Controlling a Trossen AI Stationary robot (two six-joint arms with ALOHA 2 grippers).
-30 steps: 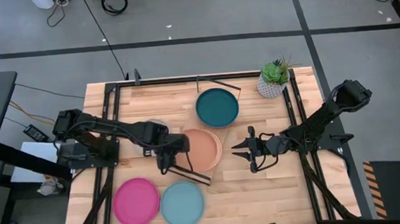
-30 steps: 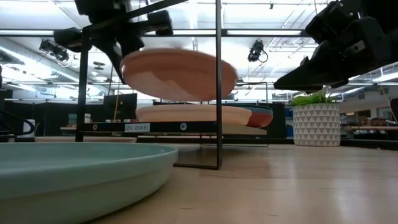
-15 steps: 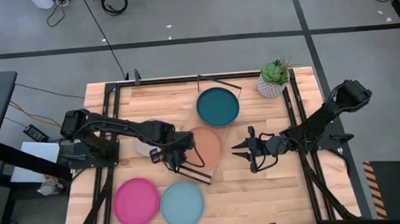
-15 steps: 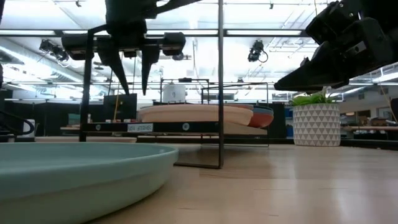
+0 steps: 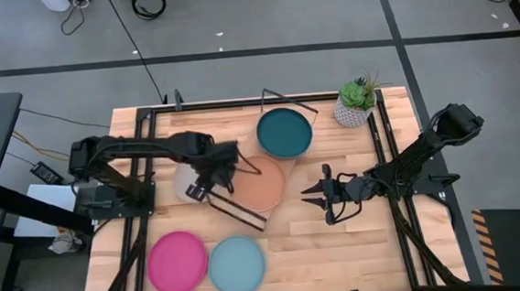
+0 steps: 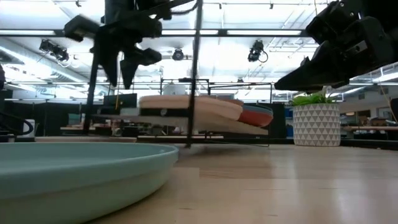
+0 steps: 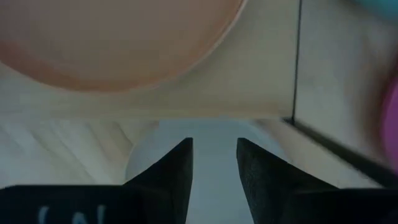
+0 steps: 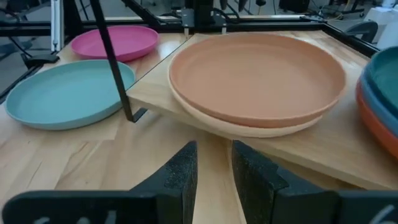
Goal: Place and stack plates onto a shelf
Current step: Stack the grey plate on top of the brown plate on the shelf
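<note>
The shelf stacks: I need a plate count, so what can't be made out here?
- High view: the peach plate covers whatever lies beneath it, and the teal plate likewise.
- High view: the left gripper partly hides a pale plate.
- Left wrist view: blurred, plates cut off by edges.

No text, brand, number or sign can be read in any view. The shelf (image 6: 186,118) carries a small pale label on its front edge in the low view, but its lettering is illegible.

Left gripper (image 5: 209,181) covers the grey plate (image 5: 187,180) – pink plate (image 7: 392,118) cropped, blurred.
</note>
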